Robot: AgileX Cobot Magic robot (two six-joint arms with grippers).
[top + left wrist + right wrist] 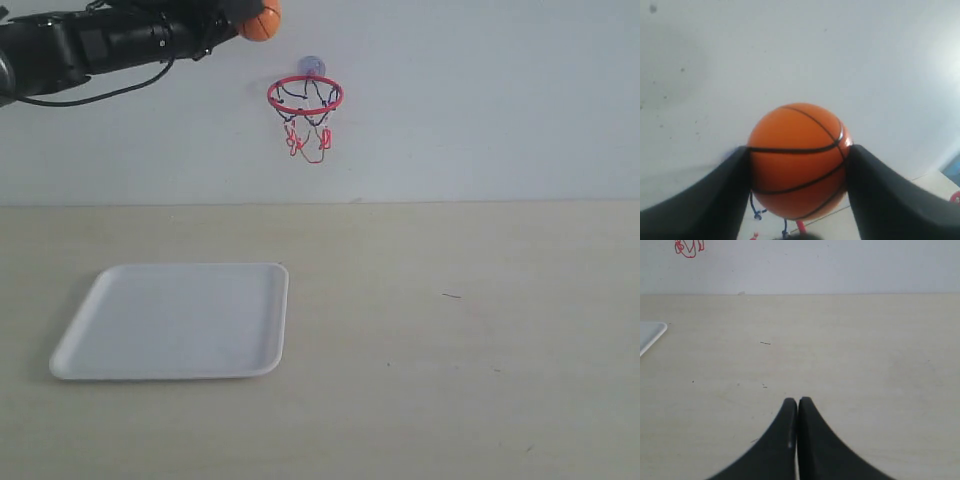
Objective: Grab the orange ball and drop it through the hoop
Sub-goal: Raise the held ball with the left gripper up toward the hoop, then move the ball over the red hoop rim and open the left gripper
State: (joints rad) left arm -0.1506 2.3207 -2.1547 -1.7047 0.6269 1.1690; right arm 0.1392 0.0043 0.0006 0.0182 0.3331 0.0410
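Note:
The orange ball (261, 21) with black seams is held high at the top of the exterior view, up and to the left of the hoop (305, 96). My left gripper (243, 20) is shut on it; in the left wrist view the ball (796, 160) sits between both black fingers (720, 195), with bits of the net (756, 212) showing below. The hoop has a red ring, a dark-and-red net and a bluish suction cup (312, 66) on the wall. My right gripper (798, 401) is shut on nothing, low over the table, outside the exterior view.
A white rectangular tray (175, 320) lies on the beige table at the left, below the left arm; its corner (651, 334) shows in the right wrist view. The pale wall stands behind the hoop.

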